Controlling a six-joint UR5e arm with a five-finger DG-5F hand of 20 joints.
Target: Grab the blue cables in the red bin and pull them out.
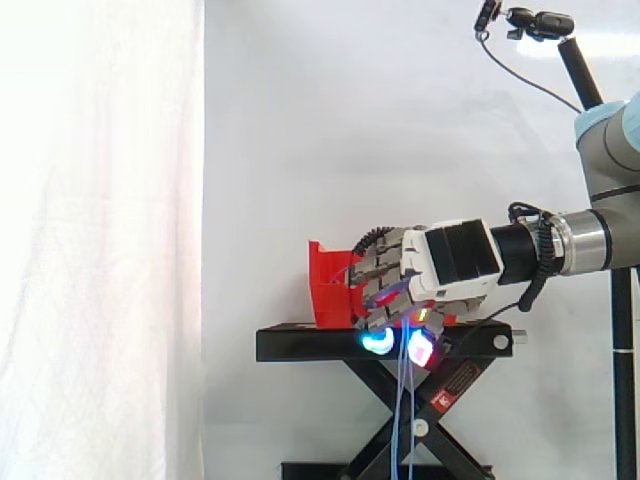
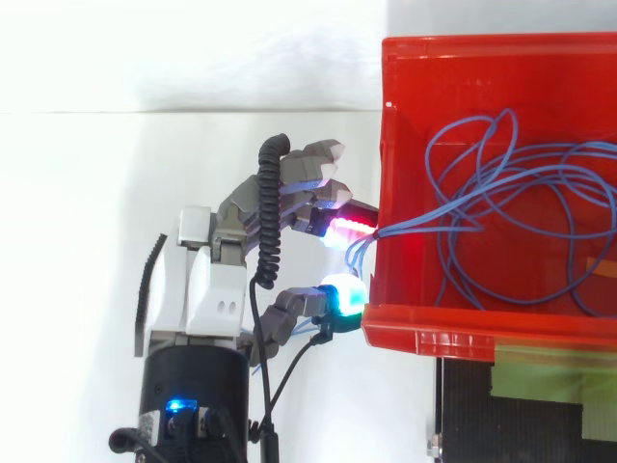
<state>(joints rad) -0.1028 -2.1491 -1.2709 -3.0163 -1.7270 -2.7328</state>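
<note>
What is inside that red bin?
A loose tangle of blue cables lies on the red bin's floor. A few strands run over its wall into the robot hand, whose fingertips stand apart on either side of them, not gripping yet.

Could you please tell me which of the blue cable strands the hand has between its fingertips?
The bunch crossing the wall of the red bin, between the hand's open fingertips; the other loops lie loose inside the bin.

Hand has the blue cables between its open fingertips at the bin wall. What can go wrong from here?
1. Most of the blue cables lie looped and tangled in the red bin; pulling may knot them or drag the bin along the black stand.
2. They bend over the bin's wall, so they could snag there or slip from the hand.
</note>
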